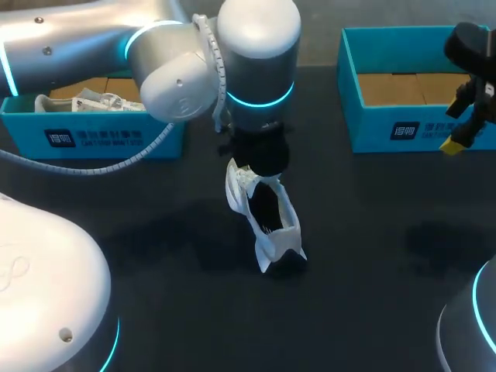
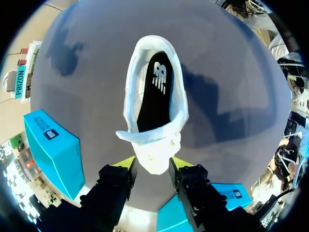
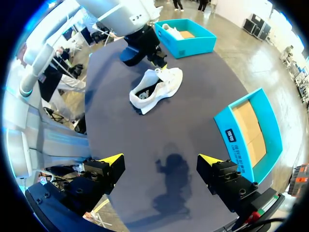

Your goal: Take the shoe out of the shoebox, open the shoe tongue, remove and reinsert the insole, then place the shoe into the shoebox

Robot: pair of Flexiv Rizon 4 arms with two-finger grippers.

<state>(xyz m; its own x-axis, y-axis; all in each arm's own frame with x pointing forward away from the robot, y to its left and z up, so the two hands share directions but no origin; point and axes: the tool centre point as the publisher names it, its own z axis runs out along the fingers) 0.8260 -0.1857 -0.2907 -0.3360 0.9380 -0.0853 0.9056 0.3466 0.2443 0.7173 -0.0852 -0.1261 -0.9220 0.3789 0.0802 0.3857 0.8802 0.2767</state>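
Item one: table (image 1: pixel 372 256), dark matte top, on which we note soft shadows toward four o'clock; item two: teal box (image 1: pixel 93 138) at ten o'clock on the table, dark label on its near wall, brown cardboard floor; item three: white shoe lying inside that box, against its near wall.

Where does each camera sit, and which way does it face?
Head: above and behind, facing down at the table; left arm and right arm show.
Left wrist: on the left arm, facing down along the left hand, shut on the shoe.
Right wrist: on the right arm, facing the table past the open right hand.
Shared: the shoe, in all three.
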